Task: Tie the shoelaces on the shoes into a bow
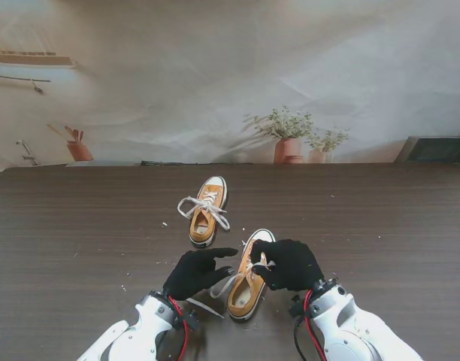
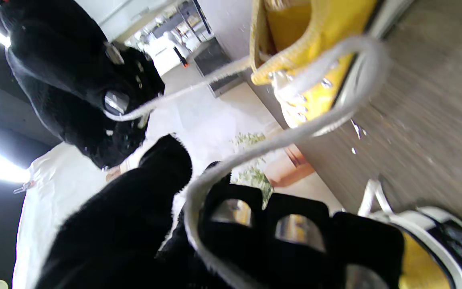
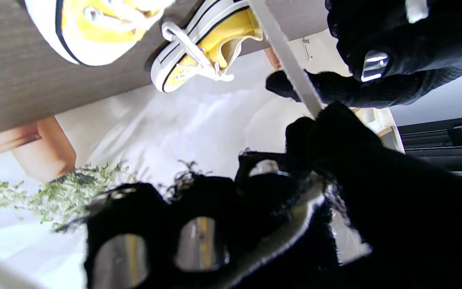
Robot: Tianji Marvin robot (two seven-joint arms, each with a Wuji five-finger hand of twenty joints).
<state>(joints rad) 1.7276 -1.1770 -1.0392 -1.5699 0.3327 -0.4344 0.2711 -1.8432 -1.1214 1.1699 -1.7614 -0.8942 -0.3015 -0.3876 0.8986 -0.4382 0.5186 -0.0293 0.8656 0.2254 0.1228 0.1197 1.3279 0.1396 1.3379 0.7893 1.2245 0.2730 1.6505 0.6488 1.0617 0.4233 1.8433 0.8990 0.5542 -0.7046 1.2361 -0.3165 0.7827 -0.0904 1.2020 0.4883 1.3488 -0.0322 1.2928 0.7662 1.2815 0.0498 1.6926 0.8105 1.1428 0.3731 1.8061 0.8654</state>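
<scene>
Two yellow sneakers with white soles lie on the dark wooden table (image 1: 80, 226). The near shoe (image 1: 249, 289) sits between my two black-gloved hands, the far shoe (image 1: 207, 214) lies farther from me with its white laces tied in a bow. My left hand (image 1: 194, 272) is shut on a white lace (image 2: 295, 132) that loops from the near shoe's eyelets over its fingers. My right hand (image 1: 290, 265) rests over the near shoe's tongue, pinching the other lace end (image 3: 291, 68) between thumb and finger. In the right wrist view the far shoe (image 3: 203, 52) shows beyond.
Potted plants (image 1: 289, 135) stand past the table's far edge against a white backdrop. Another small pot (image 1: 78, 149) is at the far left. Small white specks lie scattered on the table around the shoes.
</scene>
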